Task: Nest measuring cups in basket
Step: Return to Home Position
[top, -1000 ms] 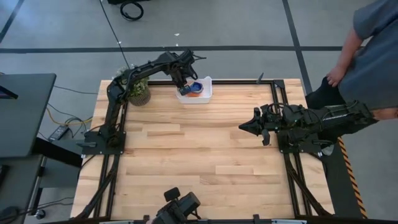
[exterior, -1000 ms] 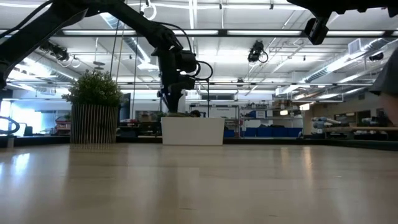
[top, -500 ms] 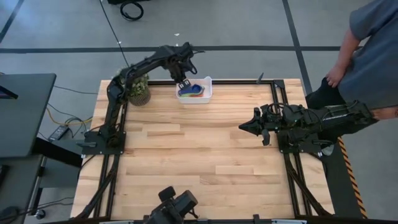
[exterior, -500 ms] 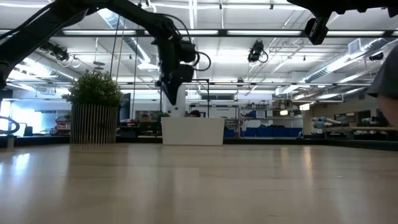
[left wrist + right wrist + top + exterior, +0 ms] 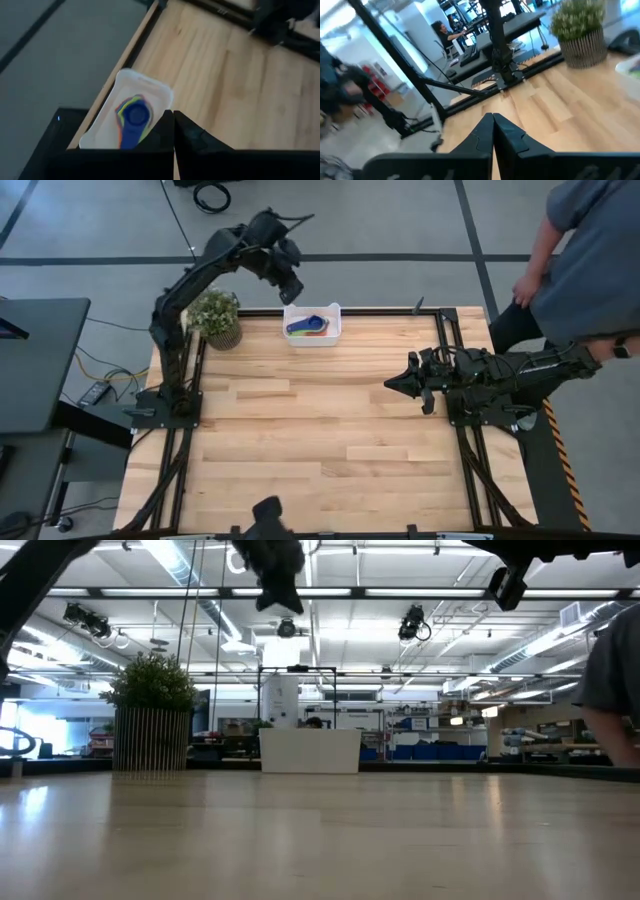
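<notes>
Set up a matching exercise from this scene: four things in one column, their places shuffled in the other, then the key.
Things:
1. measuring cups
2. potted plant
3. left end effector
4. right end effector

Places:
A. over the right half of the table, fingers shut
B. high up near the table's far edge, looking down on the basket, fingers shut
C. nested together inside the white basket
D. standing on the table beside the basket, on the left arm's side

Pairs: 1-C, 2-D, 3-B, 4-A
</notes>
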Controlling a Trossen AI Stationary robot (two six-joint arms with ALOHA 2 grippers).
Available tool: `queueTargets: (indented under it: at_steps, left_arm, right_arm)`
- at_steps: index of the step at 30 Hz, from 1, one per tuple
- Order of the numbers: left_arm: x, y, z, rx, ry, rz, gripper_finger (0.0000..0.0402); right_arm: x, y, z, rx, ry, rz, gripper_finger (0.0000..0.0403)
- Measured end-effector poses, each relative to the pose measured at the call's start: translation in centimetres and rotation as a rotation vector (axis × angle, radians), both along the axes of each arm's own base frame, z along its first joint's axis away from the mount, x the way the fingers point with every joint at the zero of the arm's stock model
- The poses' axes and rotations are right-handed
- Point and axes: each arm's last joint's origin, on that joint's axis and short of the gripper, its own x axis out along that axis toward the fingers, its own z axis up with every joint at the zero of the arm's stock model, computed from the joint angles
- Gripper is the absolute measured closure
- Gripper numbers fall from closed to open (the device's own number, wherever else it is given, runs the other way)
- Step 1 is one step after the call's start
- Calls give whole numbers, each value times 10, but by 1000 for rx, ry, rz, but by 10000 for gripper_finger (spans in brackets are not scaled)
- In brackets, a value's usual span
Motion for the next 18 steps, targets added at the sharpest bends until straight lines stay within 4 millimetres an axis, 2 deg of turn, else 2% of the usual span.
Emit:
queueTargets:
  at_steps: [5, 12, 18]
  left_arm:
    - [-19, -30, 35, 67, -85, -36, 400]
    - [-55, -70, 74, 137, -166, -79, 400]
    - [-93, -98, 98, 133, -224, -36, 400]
  right_arm:
    - [0, 0, 0, -140, -12, 8, 389]
    - [0, 0, 9, -108, -98, -7, 389]
    - [-22, 2, 28, -188, -289, 136, 389]
